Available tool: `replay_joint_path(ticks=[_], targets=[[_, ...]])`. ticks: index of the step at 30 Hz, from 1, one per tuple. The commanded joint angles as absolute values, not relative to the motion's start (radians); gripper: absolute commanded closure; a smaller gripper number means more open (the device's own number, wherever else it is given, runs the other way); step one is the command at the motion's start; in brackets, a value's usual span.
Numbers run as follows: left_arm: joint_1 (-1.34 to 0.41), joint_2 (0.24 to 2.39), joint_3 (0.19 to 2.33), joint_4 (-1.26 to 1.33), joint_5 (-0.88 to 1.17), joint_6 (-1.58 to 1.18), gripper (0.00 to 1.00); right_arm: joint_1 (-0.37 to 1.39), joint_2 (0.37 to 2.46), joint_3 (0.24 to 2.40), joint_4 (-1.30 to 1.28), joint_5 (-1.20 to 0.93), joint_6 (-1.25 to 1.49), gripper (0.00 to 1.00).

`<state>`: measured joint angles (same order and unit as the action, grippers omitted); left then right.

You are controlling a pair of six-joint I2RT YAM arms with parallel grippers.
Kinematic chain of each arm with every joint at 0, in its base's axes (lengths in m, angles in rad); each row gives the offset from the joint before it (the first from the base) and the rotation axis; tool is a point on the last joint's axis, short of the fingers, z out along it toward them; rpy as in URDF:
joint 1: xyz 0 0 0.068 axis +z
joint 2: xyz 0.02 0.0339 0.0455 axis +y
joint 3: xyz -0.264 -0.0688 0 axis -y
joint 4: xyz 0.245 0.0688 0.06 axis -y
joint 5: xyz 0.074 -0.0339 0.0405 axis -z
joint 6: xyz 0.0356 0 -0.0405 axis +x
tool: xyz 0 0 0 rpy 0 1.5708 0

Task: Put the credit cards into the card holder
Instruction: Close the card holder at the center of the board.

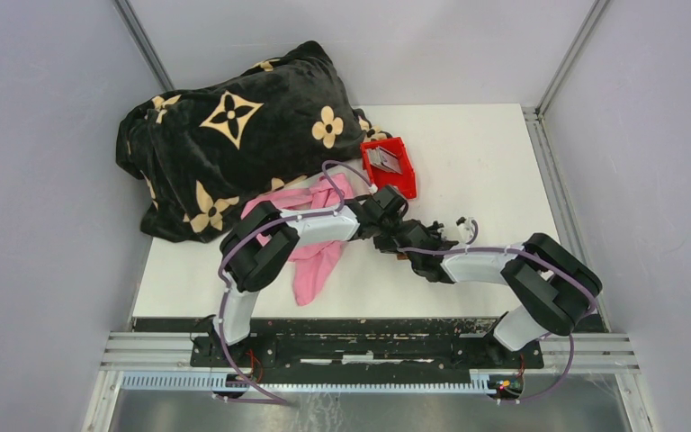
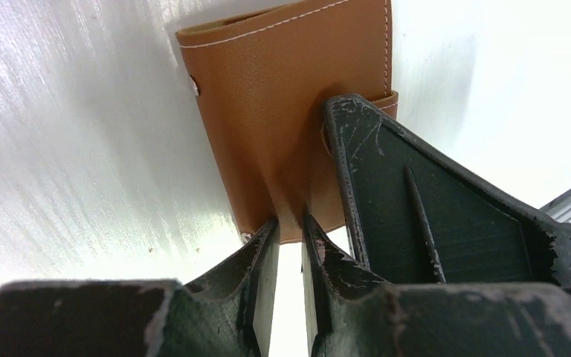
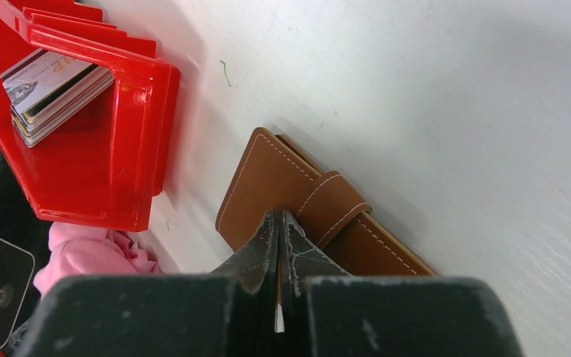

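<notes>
The brown leather card holder [image 2: 268, 97] lies closed on the white table, its snap strap [image 3: 334, 204] wrapped over one edge. My left gripper [image 2: 290, 221] is closed to a narrow gap on the holder's near edge. My right gripper [image 3: 277, 216] is shut on the holder's face at the strap's end; its finger [image 2: 424, 208] fills the right of the left wrist view. In the top view both grippers [image 1: 394, 236] [image 1: 414, 248] meet mid-table and hide the holder. The credit cards [image 3: 52, 89] sit stacked in the red bin [image 3: 145, 134].
The red bin [image 1: 405, 180] stands just behind the grippers. A pink cloth [image 1: 315, 256] lies under the left arm and beside the bin [image 3: 89, 256]. A large black-and-gold blanket [image 1: 225, 135] covers the back left. Walls enclose the table on three sides.
</notes>
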<state>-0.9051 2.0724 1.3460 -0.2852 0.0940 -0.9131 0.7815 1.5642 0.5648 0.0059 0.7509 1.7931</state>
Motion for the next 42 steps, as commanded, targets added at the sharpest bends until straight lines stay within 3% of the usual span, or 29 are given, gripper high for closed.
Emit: replay_joint_path(ticks=[1, 10, 21, 27, 42], targets=[[-0.895, 2.375, 1.233, -0.332, -0.172, -0.936, 0.72, 0.842, 1.646, 0.443, -0.489, 0.535, 1.734, 0.99], [-0.895, 2.332, 1.186, -0.31, -0.125, -0.938, 0.69, 0.847, 1.583, 0.482, -0.552, 0.524, 1.651, 0.97], [-0.914, 2.228, 1.166, -0.279, -0.107, -0.904, 0.67, 0.816, 1.49, 0.597, -0.58, 0.574, 1.47, 0.69], [-0.914, 2.206, 1.161, -0.279, -0.109, -0.885, 0.67, 0.774, 1.467, 0.711, -0.566, 0.622, 1.317, 0.6], [-0.916, 2.188, 1.152, -0.278, -0.103, -0.861, 0.68, 0.734, 1.397, 0.876, -0.617, 0.708, 1.13, 0.59]])
